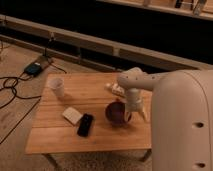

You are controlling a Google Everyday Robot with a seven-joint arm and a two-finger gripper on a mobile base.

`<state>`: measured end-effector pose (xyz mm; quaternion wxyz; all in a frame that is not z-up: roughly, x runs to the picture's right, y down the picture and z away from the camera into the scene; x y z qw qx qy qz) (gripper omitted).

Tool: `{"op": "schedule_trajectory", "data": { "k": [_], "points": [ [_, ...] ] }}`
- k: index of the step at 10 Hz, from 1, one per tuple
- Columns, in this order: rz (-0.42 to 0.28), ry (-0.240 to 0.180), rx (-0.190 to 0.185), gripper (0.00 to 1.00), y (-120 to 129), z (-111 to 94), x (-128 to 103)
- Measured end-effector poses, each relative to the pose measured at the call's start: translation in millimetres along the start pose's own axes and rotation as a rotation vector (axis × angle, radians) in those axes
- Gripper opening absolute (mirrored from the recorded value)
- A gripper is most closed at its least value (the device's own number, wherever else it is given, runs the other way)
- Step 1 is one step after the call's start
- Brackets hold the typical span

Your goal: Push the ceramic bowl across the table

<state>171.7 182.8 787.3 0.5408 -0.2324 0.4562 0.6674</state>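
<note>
- A dim, warm light lies over the room; the back is mostly dark.
- The floor (14, 131) is pale and dull brown, with cables and a box to the left of the bench (60, 136).
- Black cables (11, 86) loop over the floor at far left, running to a small dark box (34, 68) with a bluish top.
- A long pale ledge (100, 43) crosses behind the bench, slanting down to the right, with dark panels above and below it.
- A lighter wooden strip (165, 6) shows at the top right edge.
- The claw (131, 113) hangs low over the bench's right half.
</note>
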Motion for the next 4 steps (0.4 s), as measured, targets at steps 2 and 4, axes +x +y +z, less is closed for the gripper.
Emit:
{"op": "schedule_trajectory", "data": {
  "k": [2,4],
  "points": [
    [0.000,0.000,-0.001,0.65,-0.4,0.3,0.2],
    [-0.003,0.000,0.000,0.65,1.6,-0.2,0.2]
  ]
}}
